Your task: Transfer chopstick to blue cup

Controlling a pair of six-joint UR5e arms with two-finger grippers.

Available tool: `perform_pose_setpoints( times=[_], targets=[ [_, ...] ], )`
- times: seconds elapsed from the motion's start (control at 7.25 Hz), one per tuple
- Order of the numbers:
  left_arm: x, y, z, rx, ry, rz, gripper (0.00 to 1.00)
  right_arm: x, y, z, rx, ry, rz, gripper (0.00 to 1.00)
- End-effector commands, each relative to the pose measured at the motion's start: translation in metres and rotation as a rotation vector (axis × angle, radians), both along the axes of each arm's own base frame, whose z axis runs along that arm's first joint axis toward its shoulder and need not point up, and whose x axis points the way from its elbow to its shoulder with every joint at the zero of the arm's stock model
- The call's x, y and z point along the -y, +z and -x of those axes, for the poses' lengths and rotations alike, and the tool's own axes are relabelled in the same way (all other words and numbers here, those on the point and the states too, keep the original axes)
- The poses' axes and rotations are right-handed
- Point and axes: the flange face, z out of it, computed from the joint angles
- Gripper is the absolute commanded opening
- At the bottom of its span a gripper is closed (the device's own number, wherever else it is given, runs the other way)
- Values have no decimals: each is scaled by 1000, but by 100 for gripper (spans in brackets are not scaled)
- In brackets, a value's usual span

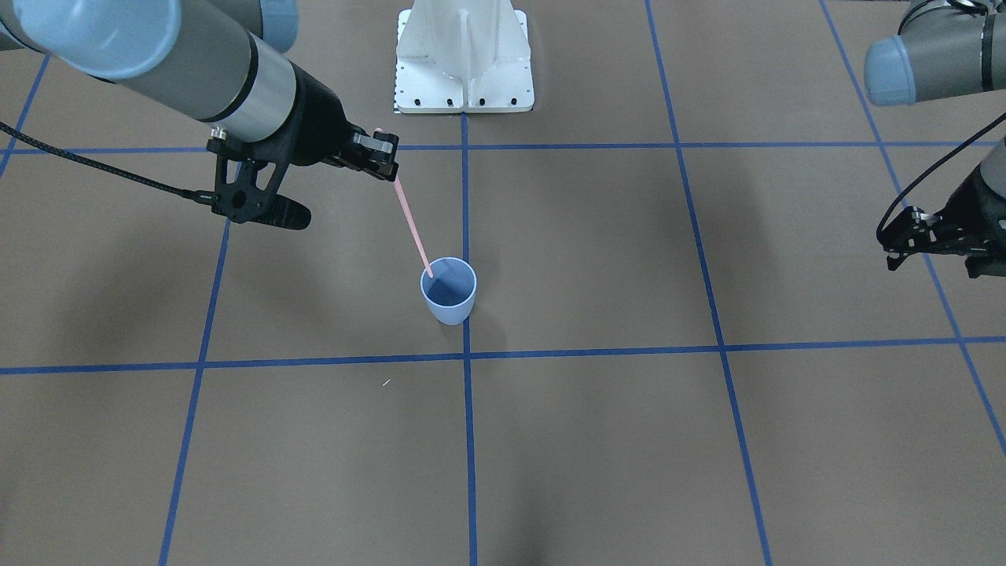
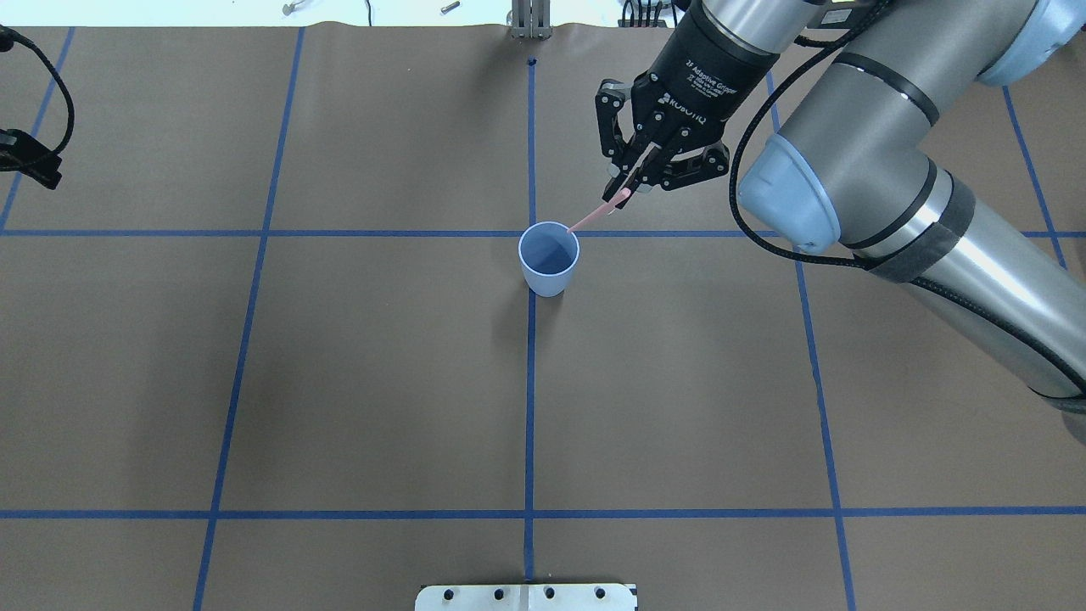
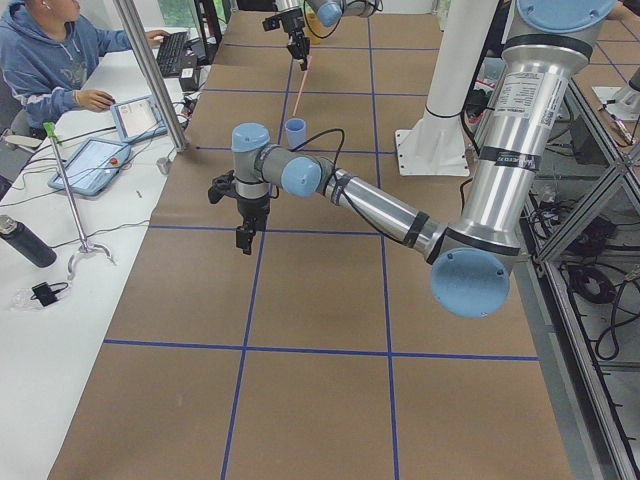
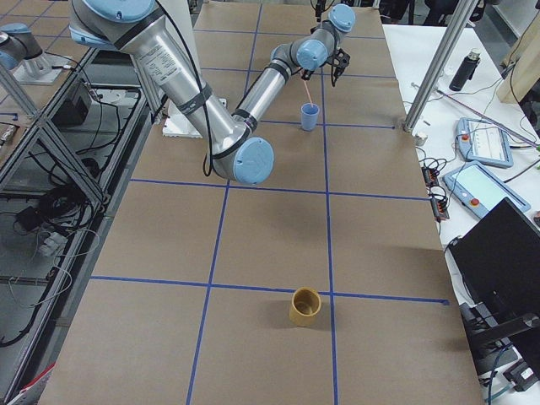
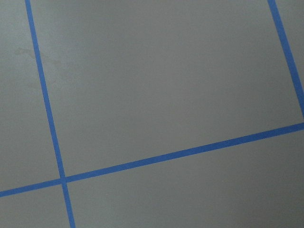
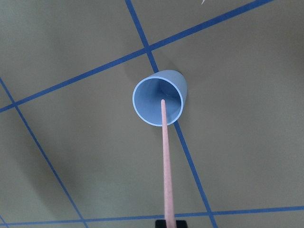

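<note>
While the right gripper (image 2: 628, 185) clamps the chopstick (image 2: 594, 216) over the blue cup (image 2: 549, 273), a tan cup (image 4: 305, 309) stands apart.

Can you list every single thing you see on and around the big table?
table: one, brown, under everything
tape lines: several, blue, gridding the table
chopstick: one, pale pink, slanting from right gripper to blue cup mouth
blue cup: one, pale blue, upright on a tape line
second cup: one, yellowish-brown, table's end on robot's right
base plate: one, white, robot's side
tablets: two, grey, side desk
person: one, blue hoodie, at that desk
right gripper: one, black, shut on chopstick
left gripper: one, black, above bare table
</note>
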Motion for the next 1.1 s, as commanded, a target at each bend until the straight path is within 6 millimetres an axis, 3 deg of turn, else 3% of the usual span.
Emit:
perform_pose_setpoints(
  times=[0.0, 0.41, 0.83, 0.97],
  targets=[
    [0, -3, 0, -7, -3, -10, 98, 15, 17, 17, 2, -7, 0, 0],
    [-2, -6, -2, -38, 7, 1, 98, 16, 13, 44, -7, -39, 13, 0],
    [-1, -4, -1, -36, 7, 4, 98, 25, 35, 70, 2, -59, -6, 0],
    [-1, -3, -1, -36, 6, 7, 98, 27, 39, 72, 5, -59, -10, 46]
  ],
)
